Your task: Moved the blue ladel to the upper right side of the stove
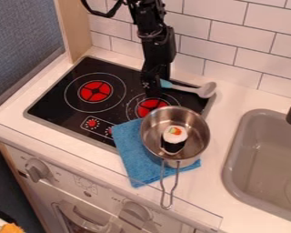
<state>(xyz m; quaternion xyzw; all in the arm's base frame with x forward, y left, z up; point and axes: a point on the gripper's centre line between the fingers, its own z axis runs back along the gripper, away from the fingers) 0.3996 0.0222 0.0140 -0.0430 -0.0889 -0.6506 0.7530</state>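
The black gripper (154, 87) hangs over the back right part of the stove (74, 98), just at the left end of the ladle. The ladle (188, 88) has a light blue handle end beside the gripper and a grey bowl pointing right, over the stove's upper right corner. Part of the handle's blue end is hidden by the gripper, and whether it is held cannot be made out.
In front of the ladle, a metal pot (203, 129) with a sushi toy (174, 138) inside stands partly on a blue cloth (134, 157). A sink (233, 159) lies to the right, and a tiled wall (233, 41) rises behind the stove.
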